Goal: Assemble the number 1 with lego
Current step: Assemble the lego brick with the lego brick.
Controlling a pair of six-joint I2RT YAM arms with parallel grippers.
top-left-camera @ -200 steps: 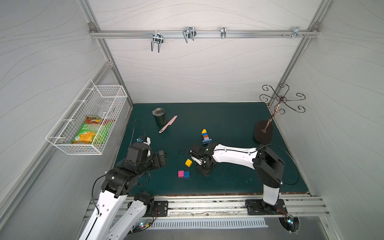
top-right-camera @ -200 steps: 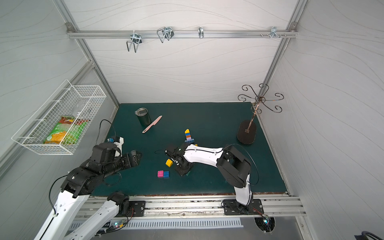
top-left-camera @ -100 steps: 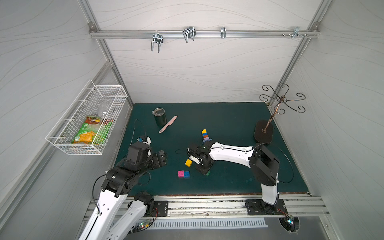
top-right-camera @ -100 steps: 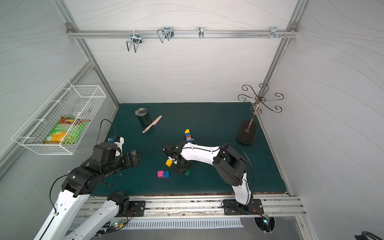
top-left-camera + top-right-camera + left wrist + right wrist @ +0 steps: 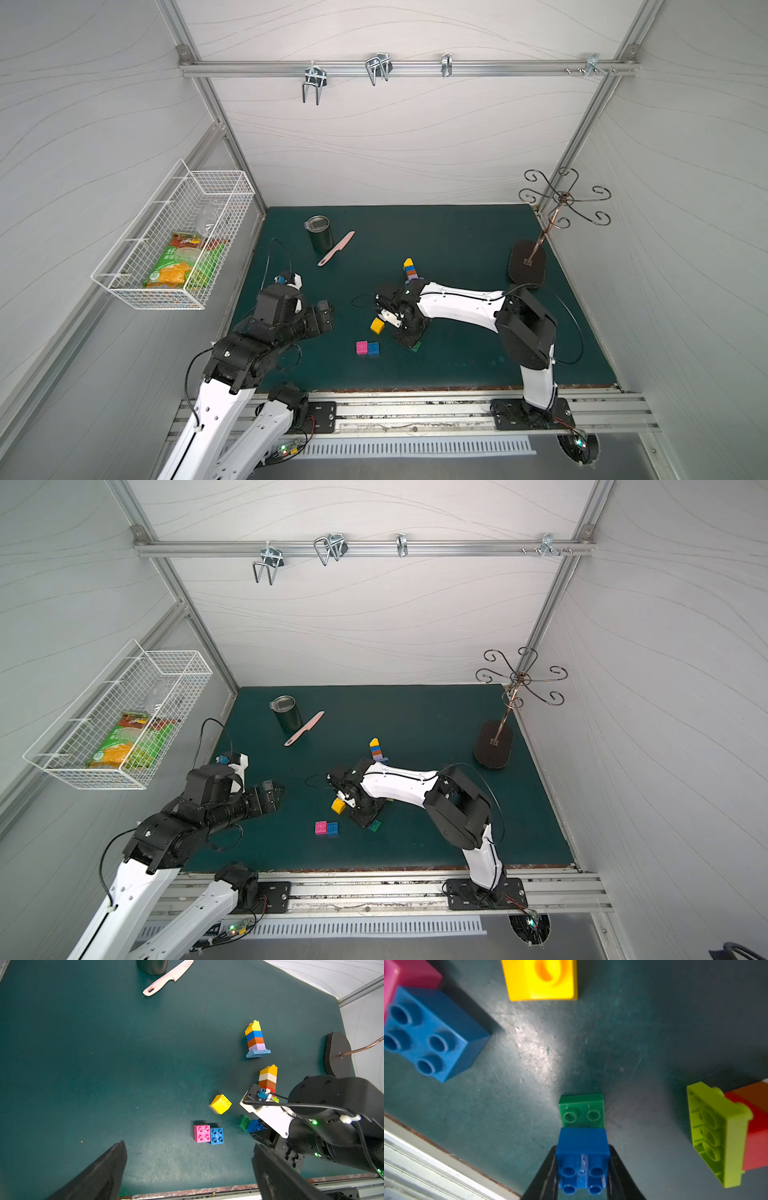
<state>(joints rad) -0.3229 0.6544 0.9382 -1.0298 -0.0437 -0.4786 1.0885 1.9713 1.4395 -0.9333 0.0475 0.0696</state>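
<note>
The right gripper (image 5: 582, 1169) pinches a blue square studded plastic brick (image 5: 582, 1145) between its black fingers (image 5: 546, 1174). The brick covers one end of a flat green studded plate (image 5: 581, 1109) lying on the dark green mat (image 5: 654, 1032) — whether the two are pressed together I cannot tell. In both top views this gripper sits low over the mat, just below the frame's centre. Close beside it lies a short stack on its side, with a lime base plate (image 5: 716, 1134) showing its hollow underside and a red brick (image 5: 756, 1142) joined to it. Left of the gripper in a top view rests a yellow square brick (image 5: 377, 325), tipped on an edge. Below that, a pink square brick (image 5: 362, 347) and a second blue square brick (image 5: 373, 348) touch side by side, studs up. Above the arm is a yellow, blue, orange and lilac tower (image 5: 409, 268) on a light blue base. The left gripper (image 5: 189, 1147) is at centre-left, spread wide and holding nothing — well apart from the bricks. A dark metal tumbler (image 5: 320, 235) and a pink plastic knife (image 5: 336, 248) occupy the mat's upper left.
</note>
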